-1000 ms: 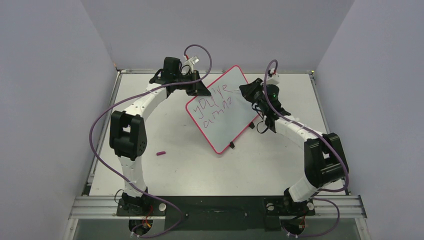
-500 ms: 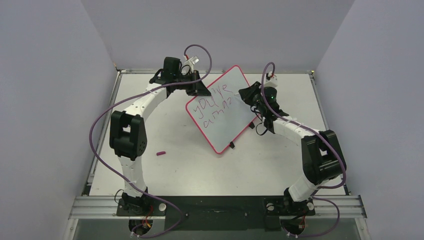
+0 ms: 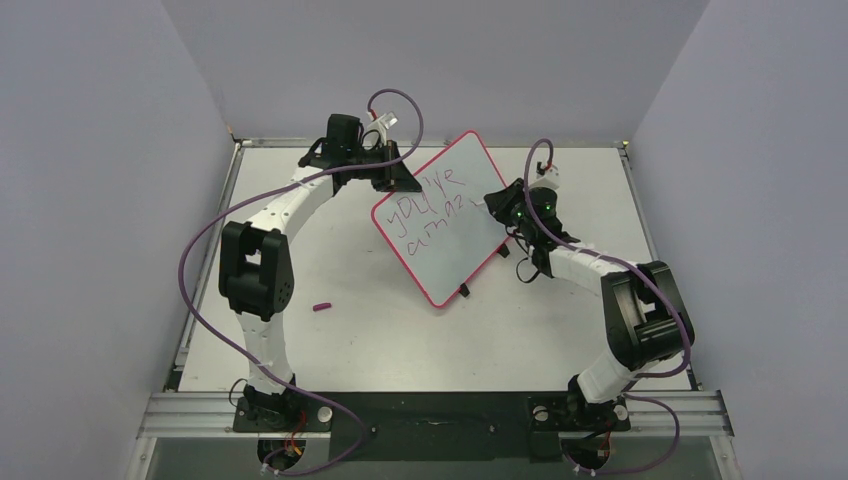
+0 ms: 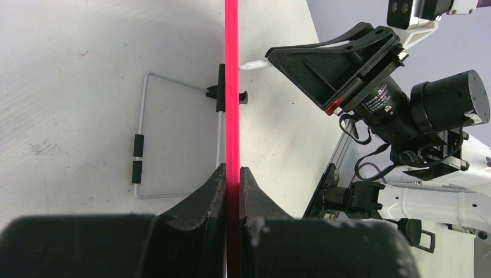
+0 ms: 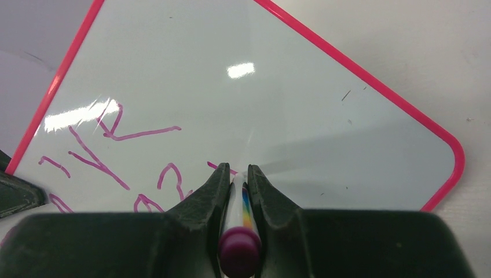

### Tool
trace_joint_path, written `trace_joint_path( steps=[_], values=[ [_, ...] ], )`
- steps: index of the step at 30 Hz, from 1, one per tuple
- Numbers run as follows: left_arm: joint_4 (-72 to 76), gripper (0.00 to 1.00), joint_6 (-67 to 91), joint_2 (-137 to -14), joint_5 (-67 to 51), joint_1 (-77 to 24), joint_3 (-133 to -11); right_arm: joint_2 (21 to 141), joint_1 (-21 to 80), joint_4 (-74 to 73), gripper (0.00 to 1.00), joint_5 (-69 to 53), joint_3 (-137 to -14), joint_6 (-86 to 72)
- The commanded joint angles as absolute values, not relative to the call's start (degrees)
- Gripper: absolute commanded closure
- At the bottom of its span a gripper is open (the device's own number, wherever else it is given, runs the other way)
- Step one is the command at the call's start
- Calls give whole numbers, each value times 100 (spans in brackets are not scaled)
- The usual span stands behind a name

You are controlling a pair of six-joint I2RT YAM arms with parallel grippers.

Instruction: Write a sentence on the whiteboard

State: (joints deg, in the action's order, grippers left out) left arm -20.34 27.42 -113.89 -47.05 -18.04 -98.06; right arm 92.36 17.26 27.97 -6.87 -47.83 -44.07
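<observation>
The whiteboard [image 3: 450, 225], white with a red-pink rim, stands tilted on the table [image 3: 400, 330]. My left gripper [image 3: 400, 180] is shut on its upper left edge; in the left wrist view the rim [image 4: 232, 87] runs edge-on between the jaws of that gripper [image 4: 232, 174]. My right gripper [image 3: 492, 205] is shut on a white marker pen [image 5: 238, 217] with a purple end, its tip against the board [image 5: 278, 104]. The sentence [image 3: 430, 205], in reddish-purple scrawl, fills two lines; it also shows in the right wrist view [image 5: 110, 150].
A small purple pen cap [image 3: 321, 307] lies on the table left of the board. A wire stand [image 4: 142, 145] is clipped behind the board. Grey walls close in the table on the left, back and right.
My right gripper has moved a little right and down along the second line with the pen, adding a stroke. The left arm and the board have not moved.
</observation>
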Motion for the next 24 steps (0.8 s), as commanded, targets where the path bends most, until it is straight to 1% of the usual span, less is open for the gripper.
trace_joint_path(
  steps=[1, 13, 24],
  values=[
    [-1662, 100, 2787, -10866, -5210, -1881, -9914, 9039, 1727, 3015, 100, -680, -4699, -4330],
    [-1654, 100, 2783, -10853, -5201, -1881, -9896, 8763, 1745, 2917, 100, -760, -5073, -4464],
    [-1644, 100, 2780, -10823, -5212, -1881, -9879, 9089, 1837, 2821, 100, -888, -5617, -4532]
  ],
)
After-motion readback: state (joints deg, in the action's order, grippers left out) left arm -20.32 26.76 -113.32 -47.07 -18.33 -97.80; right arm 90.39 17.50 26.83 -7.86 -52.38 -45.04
